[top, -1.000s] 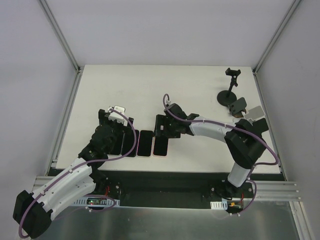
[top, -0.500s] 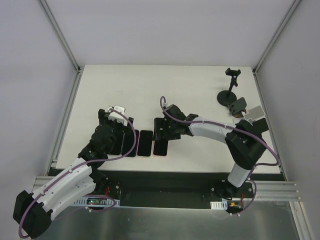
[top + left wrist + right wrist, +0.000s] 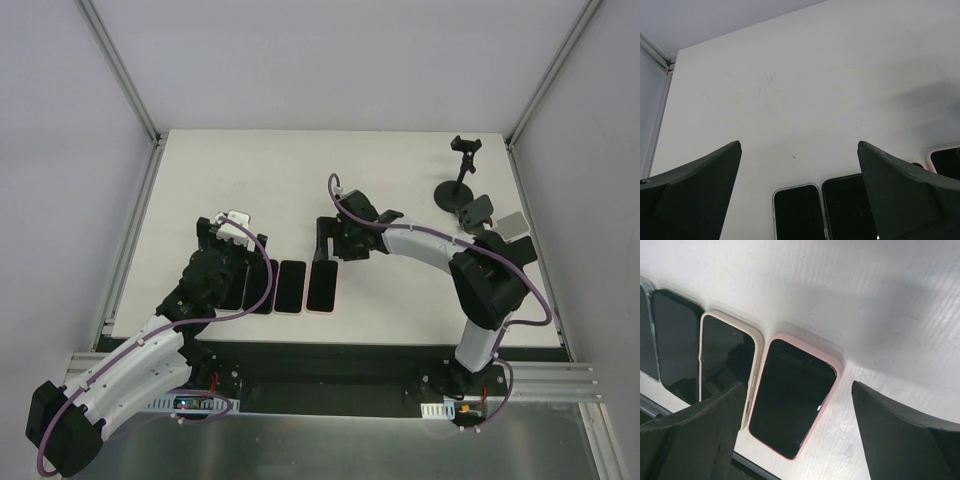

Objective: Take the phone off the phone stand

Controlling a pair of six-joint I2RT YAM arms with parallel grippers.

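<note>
We see the pink-cased phone (image 3: 321, 288) lying flat and screen-up on the white table (image 3: 260, 180), near the front edge and well apart from the phone stand (image 3: 461, 178), which stands upright on its round base near the far right corner. The phone is the rightmost in a row of handsets laid side by side. Just to its left lies a cream-cased phone (image 3: 290, 287), their long edges nearly touching, and left of that a black phone (image 3: 260, 290), partly crossed by the left arm's purple cable (image 3: 268, 285). The right gripper (image 3: 797, 390) hangs by the far end of the pink-cased phone, clear of it. In its wrist view we find the two dark fingers (image 3: 700, 435) spread wide, with nothing between them but the phone's screen and the bare table below. We cannot tell from these views how high above the table it sits. The right arm (image 3: 430, 255) reaches leftward across the table from its base. The left gripper (image 3: 799, 145) is over the left end of the row, its fingers likewise spread and gripping nothing. Its wrist view looks out over the far table, with the top ends of two phones showing at the bottom edge between the fingers
</note>
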